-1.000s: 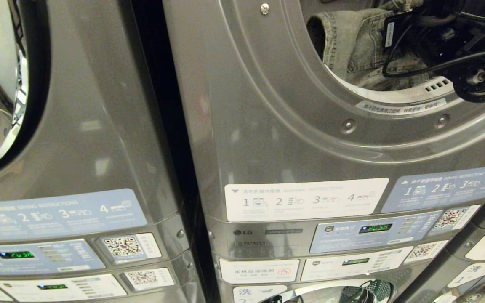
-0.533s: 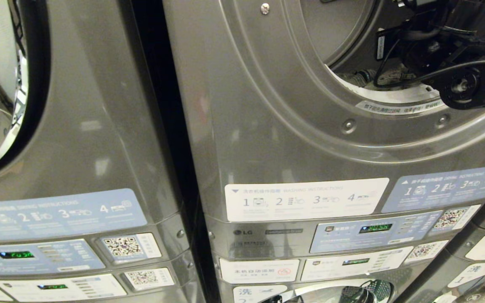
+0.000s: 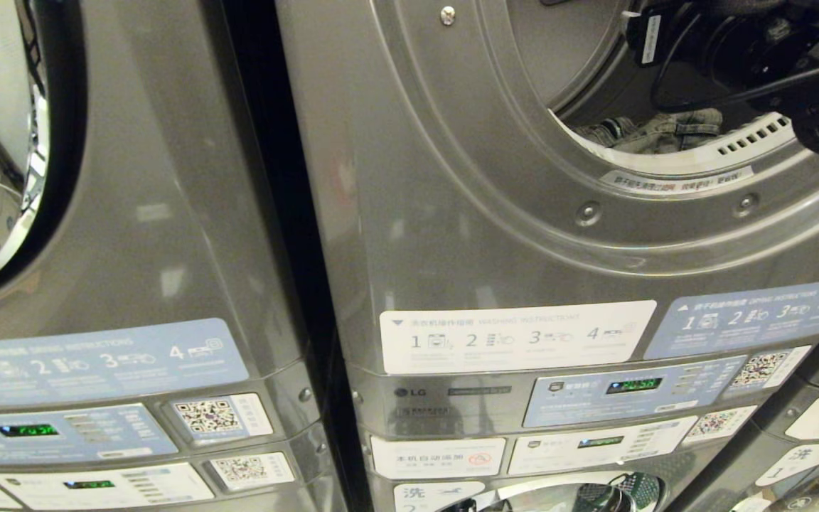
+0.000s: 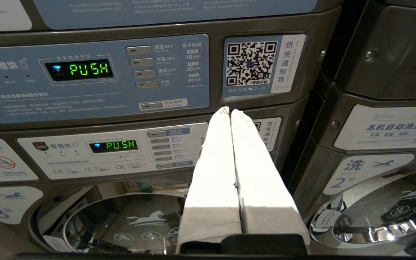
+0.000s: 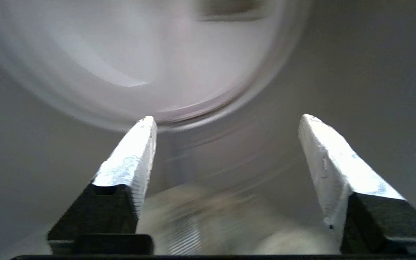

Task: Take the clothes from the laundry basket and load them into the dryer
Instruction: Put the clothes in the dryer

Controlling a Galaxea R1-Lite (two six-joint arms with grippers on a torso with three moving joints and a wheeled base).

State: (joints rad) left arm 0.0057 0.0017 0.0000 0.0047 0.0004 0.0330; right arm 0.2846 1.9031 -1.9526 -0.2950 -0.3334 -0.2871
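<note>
We read "LG" (image 3: 400, 392) on the grey metal dryer (image 3: 452, 213) and green "PUSH" (image 4: 89, 69) on its neighbour's panel. Crumpled denim clothes (image 3: 655, 130) lie inside the round drum. Our right gripper (image 5: 226, 122) is spread, grasping nothing; our left gripper (image 4: 229, 110) is pressed closed, empty

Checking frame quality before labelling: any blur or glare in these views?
Right wrist view: motion blur smears the drum and clothes; the right gripper fingers stay sharp. Head view: soft glare patches on the dryer front, dark inside the opening. Left wrist view: sharp, panel text readable, left gripper crisp.
</note>
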